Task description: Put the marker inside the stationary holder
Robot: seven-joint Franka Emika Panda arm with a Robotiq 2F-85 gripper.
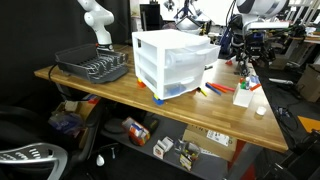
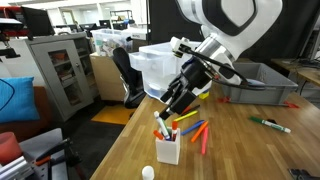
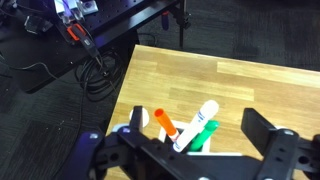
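Our tool (image 2: 170,112) gapes wide; the marker (image 3: 200,122) stands below in the stationary holder (image 2: 168,151); next, we lift straight clear.

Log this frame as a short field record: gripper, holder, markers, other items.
gripper: just above the stationary holder, jaws open
stationary holder: upright near the table edge, markers standing in it
orange marker: in the holder, between the jaws in wrist view
loose markers: lying on the table beside the holder
drawer unit: farther back on the table
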